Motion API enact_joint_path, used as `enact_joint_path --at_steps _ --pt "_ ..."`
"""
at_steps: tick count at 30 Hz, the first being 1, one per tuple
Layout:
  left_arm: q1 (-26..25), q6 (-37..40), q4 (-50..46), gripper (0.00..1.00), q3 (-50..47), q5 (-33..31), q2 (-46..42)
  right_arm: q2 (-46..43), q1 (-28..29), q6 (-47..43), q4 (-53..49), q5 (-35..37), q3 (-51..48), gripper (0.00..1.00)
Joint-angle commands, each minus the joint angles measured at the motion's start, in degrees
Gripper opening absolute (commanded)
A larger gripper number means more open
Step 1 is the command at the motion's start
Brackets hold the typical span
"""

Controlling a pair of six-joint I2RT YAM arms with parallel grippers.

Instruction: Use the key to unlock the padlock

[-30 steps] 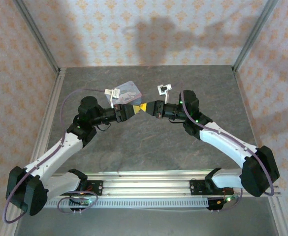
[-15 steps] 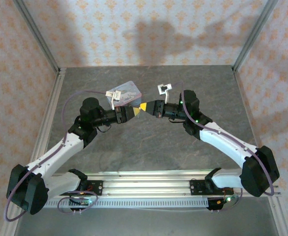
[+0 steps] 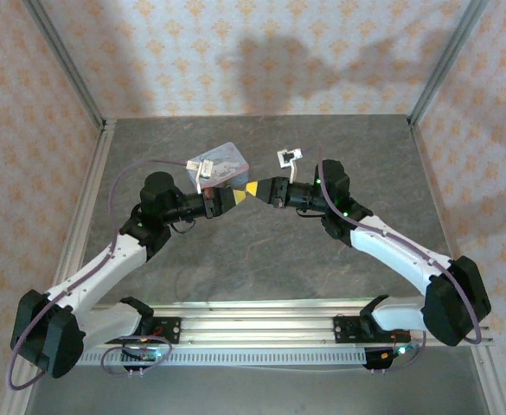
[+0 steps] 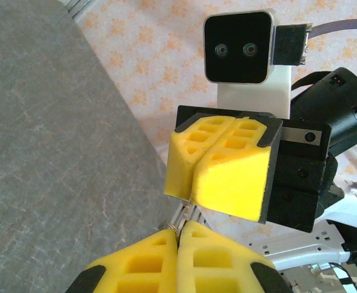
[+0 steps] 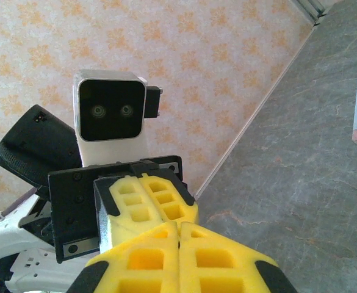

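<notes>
1. In the top view a grey, stone-veined table (image 3: 261,259) is seen, closed in by a wall (image 3: 261,52) papered in pale cream with an orange floral print. The left gripper (image 3: 235,198) and the right gripper (image 3: 253,188) are met tip to tip above the middle of the table, their yellow wedge-shaped ends touching or nearly so. A flat tin (image 3: 222,161) with rounded corners, pale blue with pink, is laid just behind the left gripper. Its lid is on, so its contents are hidden. The padlock is too small to be made out.

2. In the left wrist view the left gripper's moulded yellow fingers, pitted with square hollows, are pressed together without a gap. At the top of their seam the key (image 4: 180,218) is seen, as far as can be told, as a thin, pale, shiny sliver reaching up to the right gripper's pads. Which gripper clamps it cannot be told. Those pads are likewise closed flat together, set in a black housing under a boxy white right camera (image 4: 237,49).

3. In the right wrist view both pairs of fingers are seen closed, and the white left camera (image 5: 111,113) is mounted above a black plate. A corner of the tin is caught at the right edge.
</notes>
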Motion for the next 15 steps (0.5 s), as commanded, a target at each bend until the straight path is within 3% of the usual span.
enact_joint_path --at_steps 1,4,9,12,15 --pt "-0.38 2.25 -0.54 0.00 0.43 0.62 -2.03 -0.33 0.77 -0.20 2.49 -0.03 -0.59 0.00" --pt "-0.22 4.17 -3.97 0.00 0.60 -0.56 -3.14 -0.88 0.77 -1.12 0.23 2.02 -0.37 0.00" --pt "2.09 8.37 -12.61 0.00 0.54 -2.30 -4.94 -2.50 -0.08 -4.64 -10.22 8.86 2.14 0.46" --pt "4.72 11.77 -18.78 0.00 0.52 -3.52 -6.13 -1.86 -1.23 -7.34 -19.77 14.43 5.73 0.56" --pt "7.67 17.58 -28.01 0.00 2.04 -6.68 -6.44 1.58 -1.43 -9.49 -30.30 24.50 10.95 0.64"
